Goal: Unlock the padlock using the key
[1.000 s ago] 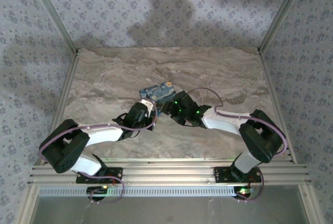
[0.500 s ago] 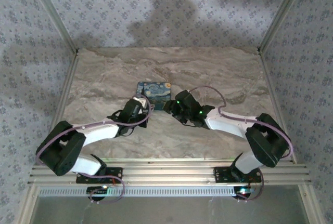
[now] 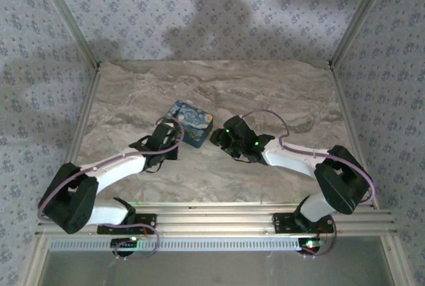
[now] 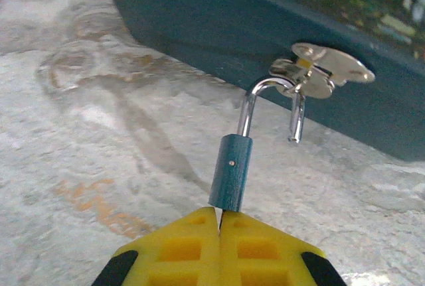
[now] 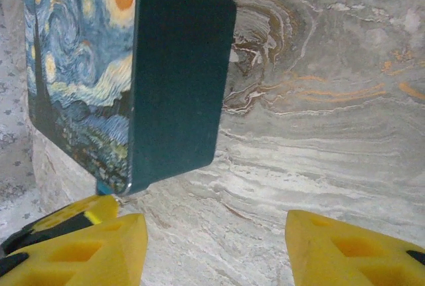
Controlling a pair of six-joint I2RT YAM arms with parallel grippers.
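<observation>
A small blue padlock (image 4: 231,172) hangs by its silver shackle (image 4: 265,90) from the metal hasp (image 4: 325,73) of a dark teal box (image 3: 189,122). The shackle's short leg is out of the lock body and hangs free. My left gripper (image 4: 219,216) is shut right under the lock body on the key (image 4: 220,212), of which a thin dark sliver shows between the yellow pads. In the top view the left gripper (image 3: 174,133) sits at the box's near left side. My right gripper (image 5: 216,233) stands open just right of the box (image 5: 176,73), holding nothing.
The box has a starry-night lid (image 5: 80,67) and lies on the marble tabletop (image 3: 265,93). Patterned walls and metal posts (image 3: 83,54) close in the table on three sides. The left gripper's yellow finger (image 5: 66,216) shows by the box's corner in the right wrist view.
The left arm has swung left and back toward its base, and the box has slid left and turned with it. The right gripper has stayed about where it was, open.
</observation>
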